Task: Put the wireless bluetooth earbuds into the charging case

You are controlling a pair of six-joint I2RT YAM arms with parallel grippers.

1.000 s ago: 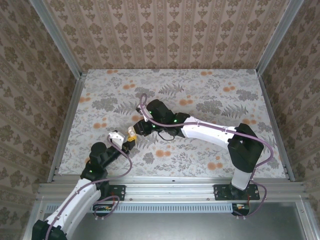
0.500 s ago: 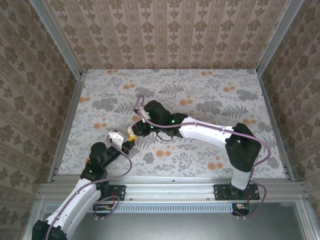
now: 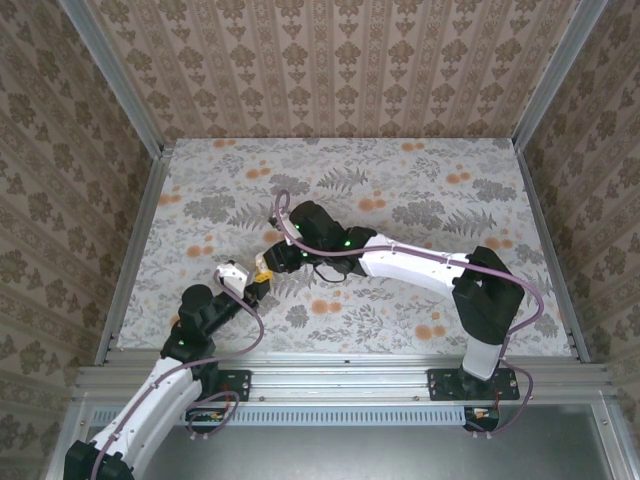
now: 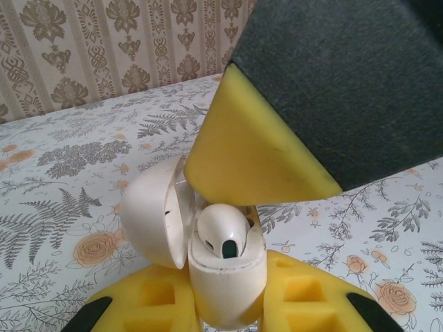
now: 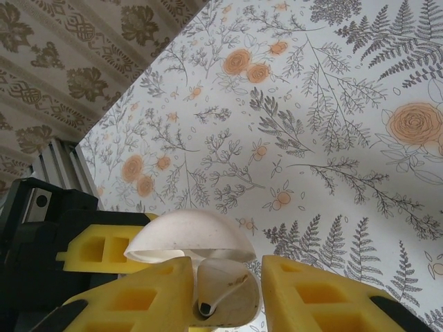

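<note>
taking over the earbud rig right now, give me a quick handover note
left pincer: shut on the charging case, lid hinged open.
right pincer: jaws straddle the earbud; can't tell if they grip it.
Done: earbud sits in the open case.
To do: check it is fully seated, back the right pincer away, close the lid.

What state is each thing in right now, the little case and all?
charging case: lid open, gripped at its base.
earbud: sitting in the case, top poking out.
left fingers: shut on the charging case.
right fingers: either side of the earbud, grip unclear.
</note>
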